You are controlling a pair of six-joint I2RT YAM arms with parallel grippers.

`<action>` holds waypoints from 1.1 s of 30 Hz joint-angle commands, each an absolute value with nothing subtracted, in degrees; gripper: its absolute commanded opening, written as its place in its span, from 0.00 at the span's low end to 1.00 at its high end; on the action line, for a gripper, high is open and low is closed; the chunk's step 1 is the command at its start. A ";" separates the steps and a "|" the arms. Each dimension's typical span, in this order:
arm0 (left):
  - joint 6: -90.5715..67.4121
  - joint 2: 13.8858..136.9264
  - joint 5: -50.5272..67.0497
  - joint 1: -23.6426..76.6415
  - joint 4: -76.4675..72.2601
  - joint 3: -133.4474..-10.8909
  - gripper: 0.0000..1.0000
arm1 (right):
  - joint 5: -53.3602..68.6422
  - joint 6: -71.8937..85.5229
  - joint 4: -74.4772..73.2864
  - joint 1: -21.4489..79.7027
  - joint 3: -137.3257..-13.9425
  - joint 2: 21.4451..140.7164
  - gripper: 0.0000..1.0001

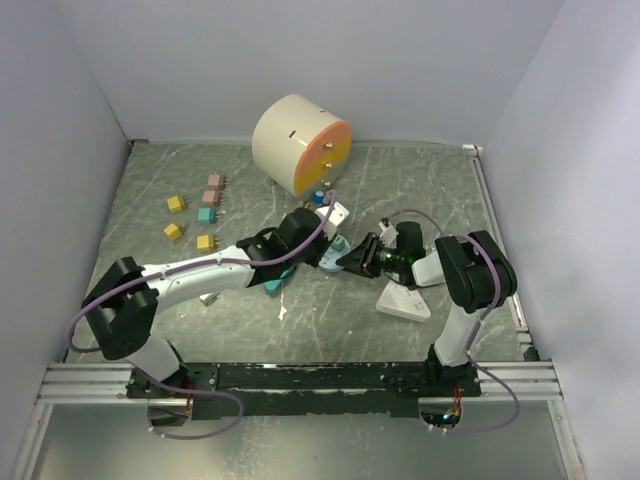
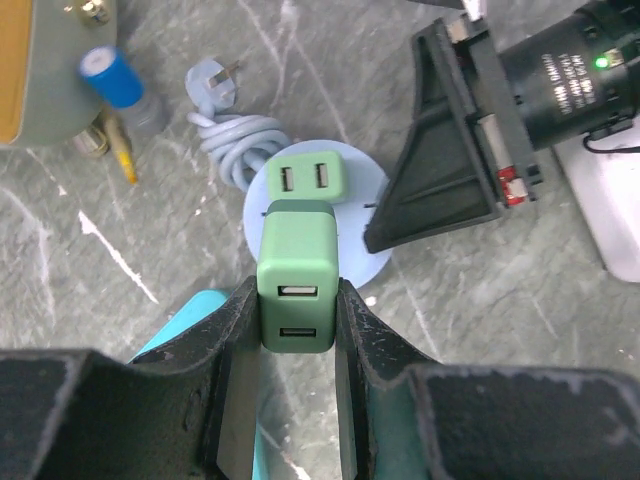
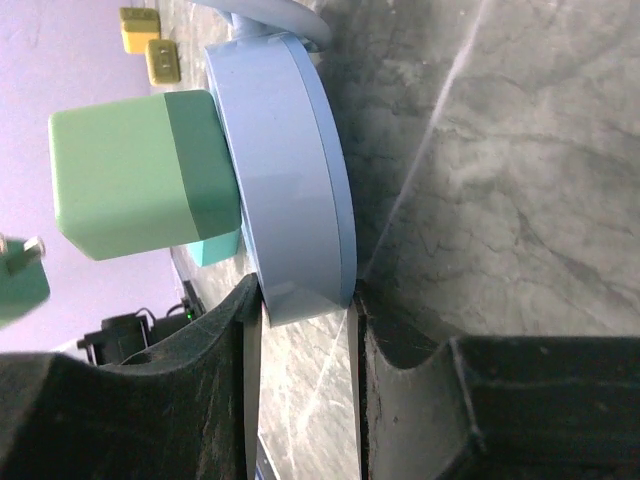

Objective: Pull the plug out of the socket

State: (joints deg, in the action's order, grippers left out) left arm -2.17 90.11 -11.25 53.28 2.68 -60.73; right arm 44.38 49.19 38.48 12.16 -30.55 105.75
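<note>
A green USB charger plug (image 2: pixel 297 270) sits plugged into a round light-blue socket disc (image 2: pixel 368 205) on the table. My left gripper (image 2: pixel 297 312) is shut on a second green plug, clear of the disc, one finger on each side face. In the right wrist view the first plug (image 3: pixel 140 170) sticks out from the disc (image 3: pixel 290 180), and my right gripper (image 3: pixel 305 300) is shut on the disc's rim. In the top view the left gripper (image 1: pixel 320 238) and the right gripper (image 1: pixel 352 257) meet at the table's middle.
The socket's coiled grey cable (image 2: pixel 240 140) lies behind the disc. A big cream and orange cylinder (image 1: pixel 300 143) stands at the back. Several small yellow, pink and teal blocks (image 1: pixel 205 215) lie at the left. A white pad (image 1: pixel 405 300) lies under the right arm, a teal piece (image 1: pixel 272 285) under the left.
</note>
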 commanded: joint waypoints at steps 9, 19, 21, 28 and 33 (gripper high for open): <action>-10.00 85.06 -0.20 46.16 3.42 -61.22 0.07 | 33.18 43.85 32.20 11.51 -27.19 108.69 0.00; -18.03 73.47 18.26 21.68 6.87 -58.51 0.07 | 31.51 41.34 29.65 11.51 -27.25 106.21 0.00; -19.35 73.05 19.92 16.34 8.73 -59.68 0.07 | 31.62 41.14 29.56 11.51 -27.25 106.23 0.00; -28.89 81.51 24.47 -6.75 16.83 -66.46 0.07 | 32.60 40.70 29.79 11.51 -27.10 106.19 0.00; -37.77 95.37 40.49 -20.11 11.31 -67.18 0.07 | 32.97 40.33 29.49 11.51 -26.99 105.60 0.00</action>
